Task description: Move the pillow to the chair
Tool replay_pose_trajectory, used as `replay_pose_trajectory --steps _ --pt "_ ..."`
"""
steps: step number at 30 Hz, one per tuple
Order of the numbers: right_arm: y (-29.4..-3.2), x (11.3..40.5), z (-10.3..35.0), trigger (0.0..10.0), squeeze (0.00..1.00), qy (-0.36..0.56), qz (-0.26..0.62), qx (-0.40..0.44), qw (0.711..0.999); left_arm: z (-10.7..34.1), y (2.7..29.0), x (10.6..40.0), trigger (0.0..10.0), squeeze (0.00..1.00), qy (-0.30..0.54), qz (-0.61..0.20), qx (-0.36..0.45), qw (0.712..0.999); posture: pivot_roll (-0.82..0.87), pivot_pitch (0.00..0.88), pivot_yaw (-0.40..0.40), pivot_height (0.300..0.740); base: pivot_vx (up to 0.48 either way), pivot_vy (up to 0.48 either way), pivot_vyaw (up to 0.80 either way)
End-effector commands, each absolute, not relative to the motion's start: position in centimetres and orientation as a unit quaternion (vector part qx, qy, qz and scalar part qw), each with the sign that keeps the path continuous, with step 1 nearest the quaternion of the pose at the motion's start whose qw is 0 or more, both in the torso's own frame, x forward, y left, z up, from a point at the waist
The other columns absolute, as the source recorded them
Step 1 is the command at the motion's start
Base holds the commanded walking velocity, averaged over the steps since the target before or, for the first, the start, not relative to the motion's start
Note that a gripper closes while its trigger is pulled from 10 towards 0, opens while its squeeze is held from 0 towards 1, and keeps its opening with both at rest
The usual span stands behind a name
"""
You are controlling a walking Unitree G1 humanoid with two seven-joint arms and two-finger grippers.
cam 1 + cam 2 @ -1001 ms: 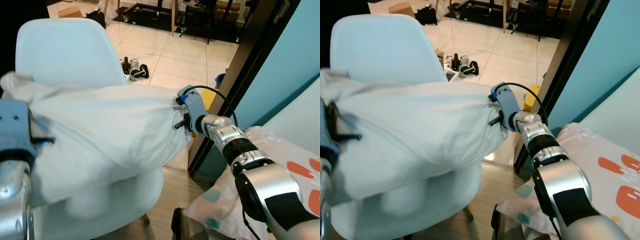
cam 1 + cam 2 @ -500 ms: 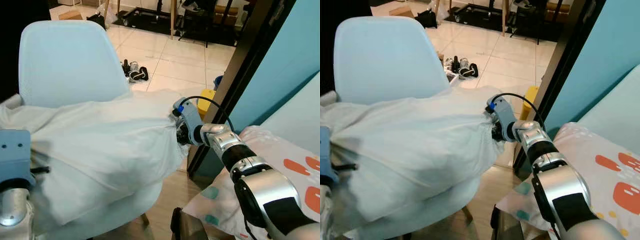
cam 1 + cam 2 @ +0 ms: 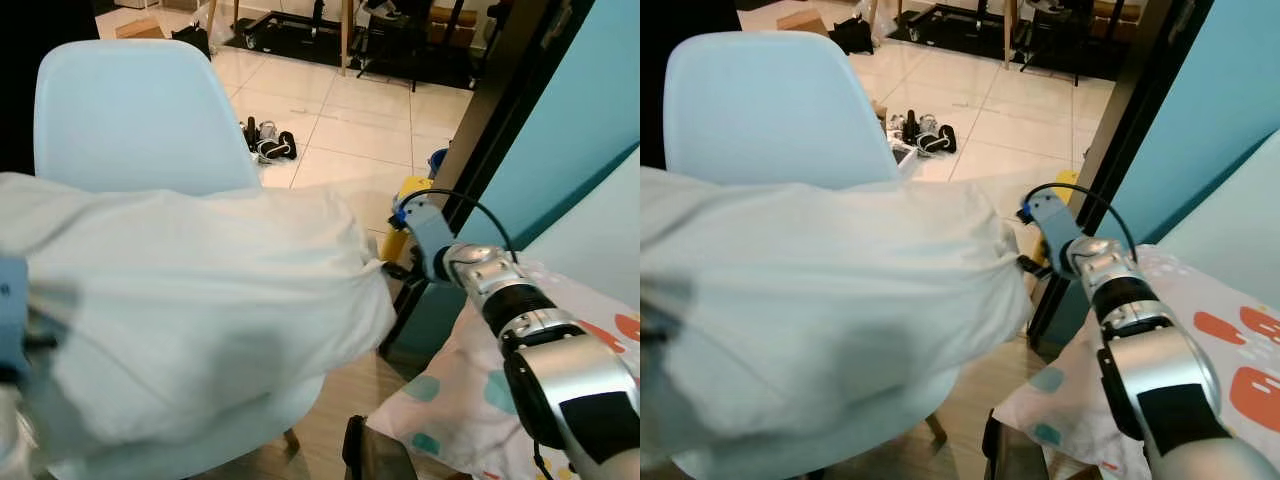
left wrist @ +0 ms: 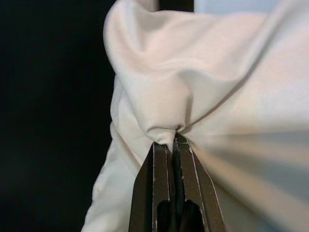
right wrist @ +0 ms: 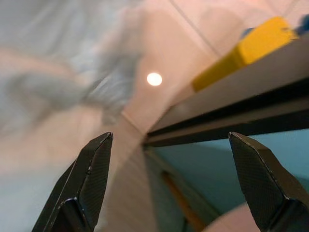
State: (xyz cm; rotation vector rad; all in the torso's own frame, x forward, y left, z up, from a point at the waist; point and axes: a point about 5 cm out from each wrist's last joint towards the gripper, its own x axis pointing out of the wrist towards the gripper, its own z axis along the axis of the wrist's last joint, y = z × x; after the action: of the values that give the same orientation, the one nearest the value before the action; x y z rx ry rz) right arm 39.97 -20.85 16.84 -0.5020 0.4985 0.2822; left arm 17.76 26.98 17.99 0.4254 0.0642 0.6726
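A big white pillow (image 3: pixel 190 290) lies across the seat of the pale blue chair (image 3: pixel 130 110) and hides most of the seat. My left gripper (image 4: pixel 173 142) is shut on a pinched fold at the pillow's left end; its blurred wrist shows at the picture's left edge. My right gripper (image 3: pixel 392 266) hangs just off the pillow's right end, apart from it. In the right wrist view its fingers (image 5: pixel 87 179) stand wide open with nothing between them, looking at floor and the door frame.
A dark door frame (image 3: pixel 490 130) and a teal wall (image 3: pixel 570 110) stand to the right. A yellow object (image 3: pixel 408 198) sits at the frame's foot. A patterned bed cover (image 3: pixel 470 400) is at the lower right. Shoes (image 3: pixel 268 145) lie on the tiled floor behind the chair.
My right gripper has let go of the pillow's right end, opened and drawn back to the right. The pillow has settled lower over the seat. The left gripper still holds its fold.
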Motion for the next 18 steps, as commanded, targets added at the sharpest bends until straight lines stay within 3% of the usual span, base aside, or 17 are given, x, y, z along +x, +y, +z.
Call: replay_pose_trajectory --steps 1,2,9,13,15,18 --pt "-21.5 40.2 17.6 10.0 0.00 0.221 0.099 -0.240 0.940 15.8 26.0 17.6 9.1 0.00 0.080 0.315 0.164 0.931 0.10 0.028 -0.124 0.436 0.000 0.000 0.00" --pt "-21.2 40.6 18.5 10.0 0.00 0.190 0.093 -0.225 0.951 15.1 25.7 17.6 10.0 1.00 0.098 0.309 0.157 0.933 0.10 0.025 -0.124 0.436 0.000 0.000 0.00" --pt "-20.1 41.4 21.3 10.0 0.00 0.107 0.092 -0.168 0.976 15.7 26.6 18.1 10.0 1.00 0.097 0.312 0.188 0.926 0.10 0.017 -0.120 0.436 0.000 0.000 0.00" --pt "-19.8 41.8 22.8 10.0 0.00 0.063 0.074 -0.156 0.983 18.3 27.7 18.5 10.0 1.00 0.070 0.304 0.274 0.910 0.11 0.008 -0.114 0.436 0.000 0.000 0.00" --pt "-19.8 41.8 22.8 10.0 0.00 0.063 0.074 -0.156 0.983 18.3 27.7 18.5 10.0 1.00 0.070 0.304 0.274 0.910 0.11 0.008 -0.114 0.436 0.000 0.000 0.00" --pt "-19.6 41.9 23.9 10.0 0.00 0.027 0.067 -0.122 0.990 21.5 27.4 18.8 10.0 1.00 0.016 0.295 0.341 0.892 0.11 0.005 -0.113 0.436 0.000 0.000 0.00"
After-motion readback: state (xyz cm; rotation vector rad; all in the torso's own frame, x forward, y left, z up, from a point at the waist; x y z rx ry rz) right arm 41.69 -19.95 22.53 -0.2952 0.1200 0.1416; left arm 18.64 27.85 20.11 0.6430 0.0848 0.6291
